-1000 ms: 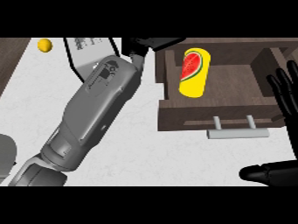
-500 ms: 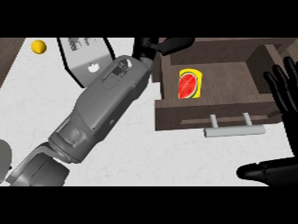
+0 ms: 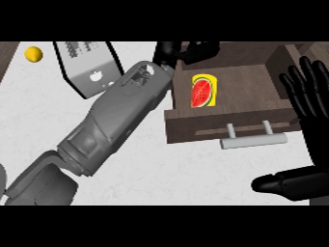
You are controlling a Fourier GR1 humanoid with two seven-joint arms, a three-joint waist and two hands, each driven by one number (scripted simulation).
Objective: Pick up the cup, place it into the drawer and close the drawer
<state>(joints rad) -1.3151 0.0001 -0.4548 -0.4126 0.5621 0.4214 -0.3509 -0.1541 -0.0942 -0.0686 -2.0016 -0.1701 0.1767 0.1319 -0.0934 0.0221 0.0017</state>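
The cup (image 3: pixel 203 91), yellow with a watermelon slice on it, sits inside the open brown drawer (image 3: pixel 252 77), near its left wall. My left forearm stretches diagonally across the counter. Its black left hand (image 3: pixel 186 50) hovers at the drawer's far left corner, above the cup and apart from it, fingers relaxed. At the right edge my right hand (image 3: pixel 322 144) stays open, fingers up, beside the drawer's front and its silver handle (image 3: pixel 253 140).
A white and grey flat device (image 3: pixel 89 67) lies on the light counter (image 3: pixel 145 173) left of my forearm. A small yellow fruit (image 3: pixel 33 53) rests at the far left, near the dark wooden strip.
The cup has sunk lower into the drawer and shows shorter than a second ago. My left hand is off it, near the drawer's far corner. The right hand has barely moved.
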